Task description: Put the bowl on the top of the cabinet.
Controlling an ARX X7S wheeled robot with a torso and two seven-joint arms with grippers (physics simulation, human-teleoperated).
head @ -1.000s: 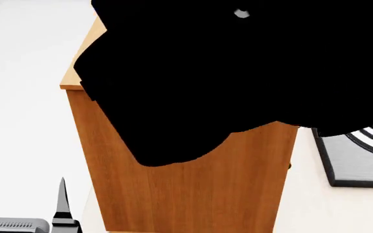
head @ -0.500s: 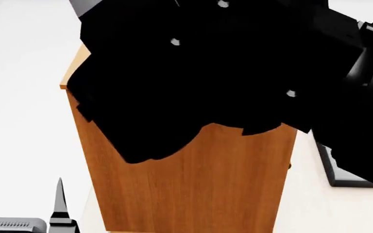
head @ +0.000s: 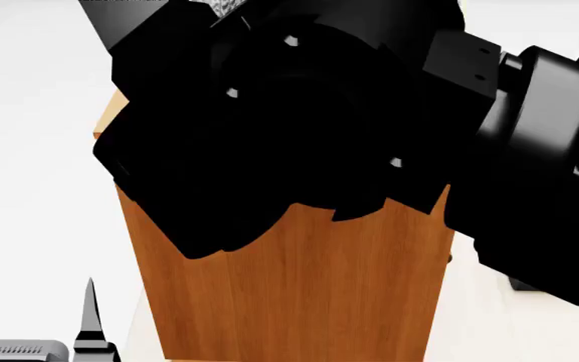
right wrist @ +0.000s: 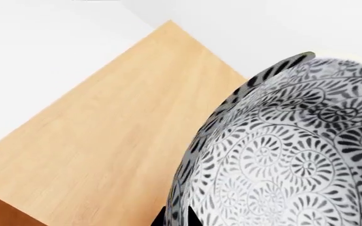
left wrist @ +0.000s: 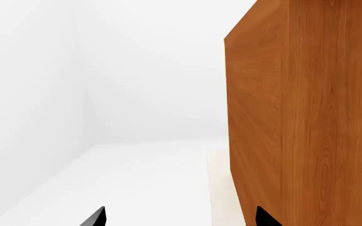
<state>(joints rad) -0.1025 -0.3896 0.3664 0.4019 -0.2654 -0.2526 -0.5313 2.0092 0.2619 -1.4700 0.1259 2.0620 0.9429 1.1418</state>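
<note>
Directly under the right gripper (right wrist: 177,219), the bowl (right wrist: 282,150) hangs over the cabinet (right wrist: 99,136) top, apparently clamped at its rim (only a dark finger sliver shows). Letting go this high could tip or roll it off an edge. The left gripper (left wrist: 177,217) idles spread beside the cabinet's side.

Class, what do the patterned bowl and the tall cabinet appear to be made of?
The deep white bowl with dark leaf pattern looks like glazed ceramic: smooth, printed surface. The tall orange-brown cabinet looks like wood or wood-grain veneer: visible grain lines, with a paler top panel.
</note>
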